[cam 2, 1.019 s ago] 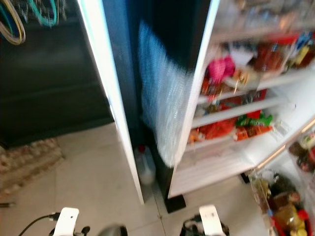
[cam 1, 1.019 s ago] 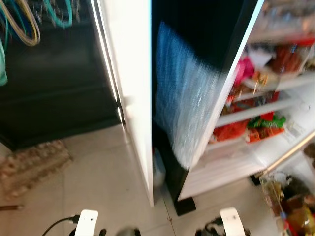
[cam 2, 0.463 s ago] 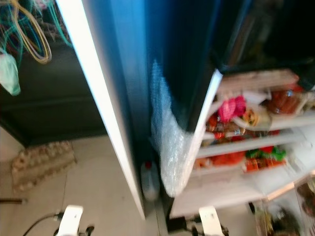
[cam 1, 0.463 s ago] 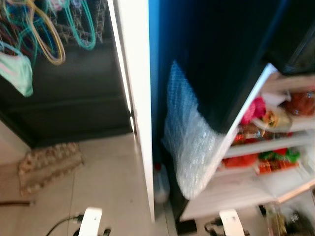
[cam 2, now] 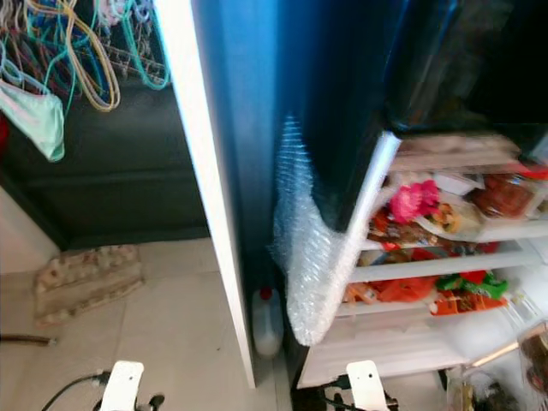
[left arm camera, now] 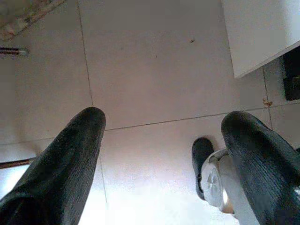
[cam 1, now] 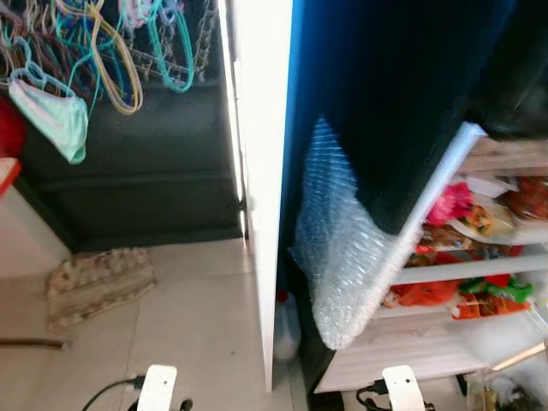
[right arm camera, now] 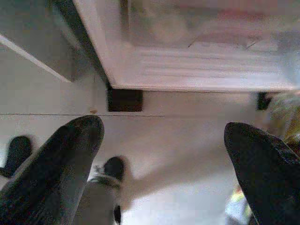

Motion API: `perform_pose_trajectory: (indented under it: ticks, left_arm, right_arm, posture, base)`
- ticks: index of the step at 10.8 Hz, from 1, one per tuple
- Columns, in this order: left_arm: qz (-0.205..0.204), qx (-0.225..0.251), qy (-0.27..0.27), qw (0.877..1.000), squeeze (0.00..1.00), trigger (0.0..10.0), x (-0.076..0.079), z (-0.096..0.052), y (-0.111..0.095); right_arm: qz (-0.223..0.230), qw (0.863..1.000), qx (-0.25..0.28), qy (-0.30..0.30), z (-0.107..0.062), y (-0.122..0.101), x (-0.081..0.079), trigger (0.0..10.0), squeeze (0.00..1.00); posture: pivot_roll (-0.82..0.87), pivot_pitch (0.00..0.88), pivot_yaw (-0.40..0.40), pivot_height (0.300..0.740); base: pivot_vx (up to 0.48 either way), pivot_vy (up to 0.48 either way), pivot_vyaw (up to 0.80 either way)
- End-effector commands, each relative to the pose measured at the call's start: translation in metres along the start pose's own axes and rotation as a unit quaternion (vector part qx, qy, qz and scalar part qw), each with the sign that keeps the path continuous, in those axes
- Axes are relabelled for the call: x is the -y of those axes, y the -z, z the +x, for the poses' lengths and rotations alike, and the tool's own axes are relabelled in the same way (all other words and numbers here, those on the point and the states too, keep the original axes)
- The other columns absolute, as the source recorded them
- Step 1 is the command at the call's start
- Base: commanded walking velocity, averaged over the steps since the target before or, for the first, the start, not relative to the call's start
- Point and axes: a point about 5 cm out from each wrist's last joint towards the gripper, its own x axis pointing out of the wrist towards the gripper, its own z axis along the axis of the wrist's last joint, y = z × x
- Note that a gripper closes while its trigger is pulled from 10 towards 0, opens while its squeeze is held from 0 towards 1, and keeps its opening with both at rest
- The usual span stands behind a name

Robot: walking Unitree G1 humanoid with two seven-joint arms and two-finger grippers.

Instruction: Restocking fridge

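Note:
A black fridge [cam 1: 377, 103] stands open to my right, its white shelves [cam 1: 467, 270] packed with red, pink and green food packets [cam 1: 449, 205]. Bubble wrap [cam 1: 338, 248] hangs on its dark side. Both arms hang low, their white wrists [cam 1: 157, 385] at the lower edge of the eye views. My left gripper [left arm camera: 164, 136] is open over bare floor tiles, holding nothing. The right gripper [right arm camera: 164, 136] is open too, above the floor by the fridge's base [right arm camera: 197, 65].
A white panel [cam 1: 261, 171] stands upright left of the fridge, with a plastic jug [cam 1: 285, 325] at its foot. Coloured hangers [cam 1: 103, 51] hang over a dark cabinet at the back left. A patterned mat [cam 1: 98, 282] lies on the tiled floor.
The camera has swung up and left: the hangers and mat have come further into view, and the fridge shelves have slid toward the right edge. Both arms have risen a little but still hang low.

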Motion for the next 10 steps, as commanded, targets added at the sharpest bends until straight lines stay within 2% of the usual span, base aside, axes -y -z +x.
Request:
perform_pose_trajectory:
  ticks: [1,3,5,7,9,10]
  left_arm:
    - [-0.002,-0.014,-0.006,1.0,0.0,10.0,-0.007,-0.002,0.007]
    - [0.012,-0.012,-0.008,1.0,0.0,10.0,-0.018,-0.001,0.003]
    - [0.025,-0.007,-0.005,1.0,0.0,10.0,-0.021,0.001,-0.004]
    - [0.031,0.006,0.001,0.999,0.0,10.0,-0.014,0.005,-0.016]
    - [0.027,0.009,0.016,0.999,0.0,10.0,0.003,0.007,-0.022]
    - [0.024,0.008,0.018,1.0,0.0,10.0,0.004,0.007,-0.022]
  right_arm:
    - [0.015,1.0,-0.008,0.004,-0.001,0.007,-0.004,10.0,0.0]
    - [0.035,0.999,-0.007,0.004,-0.001,0.006,-0.014,10.0,0.0]
    - [0.051,0.999,-0.005,0.013,-0.002,0.008,-0.014,10.0,0.0]
    - [0.059,0.998,-0.007,0.031,-0.002,0.007,-0.002,10.0,0.0]
    - [0.069,0.996,0.005,0.047,0.0,-0.003,0.012,10.0,0.0]
    - [0.06,0.997,0.005,0.043,0.001,-0.005,0.011,10.0,0.0]
  posture:
    - [0.06,0.0,0.029,0.74]
    - [0.04,0.0,0.084,0.74]
    - [0.01,0.0,0.095,0.74]
    - [-0.02,0.018,0.079,0.74]
    - [-0.02,0.042,0.045,0.74]
    - [-0.02,0.042,0.032,0.74]
  base:
    - [0.0,0.326,0.0]
    - [0.0,0.33,0.0]
    - [0.0,0.328,0.0]
    - [0.0,0.0,0.0]
    - [0.0,0.0,-0.73]
    - [0.0,0.0,-0.71]
